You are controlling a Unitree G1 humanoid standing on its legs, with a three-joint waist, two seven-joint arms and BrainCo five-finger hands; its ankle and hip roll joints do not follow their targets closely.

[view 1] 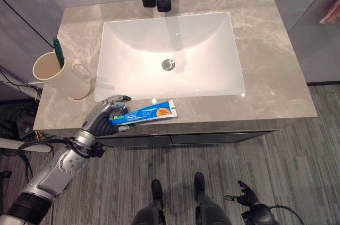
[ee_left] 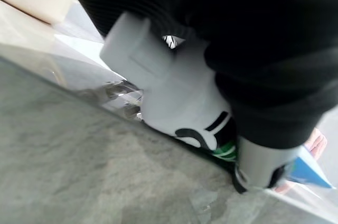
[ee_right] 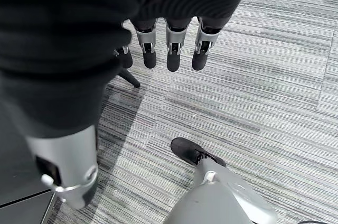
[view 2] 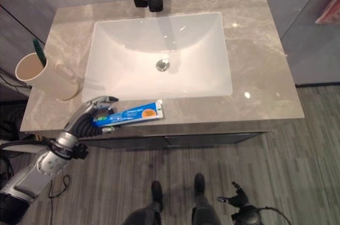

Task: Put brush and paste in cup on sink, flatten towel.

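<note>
- The left hand (view 1: 109, 109) has its fingers curled round the near end of the toothpaste tube (view 1: 144, 113); the tube lies flat on the counter (view 1: 265, 50), at the sink's (view 1: 170, 55) front edge
- The toothbrush (view 1: 57, 51) stands in the cream cup (view 1: 56, 74), left of the sink
- The right hand (ee_right: 169, 44) hangs low over the floor, fingers relaxed, holding nothing

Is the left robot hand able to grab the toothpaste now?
Probably yes: the left robot hand is already at the toothpaste tube's end on the counter, fingers curled around it, nothing between.
</note>
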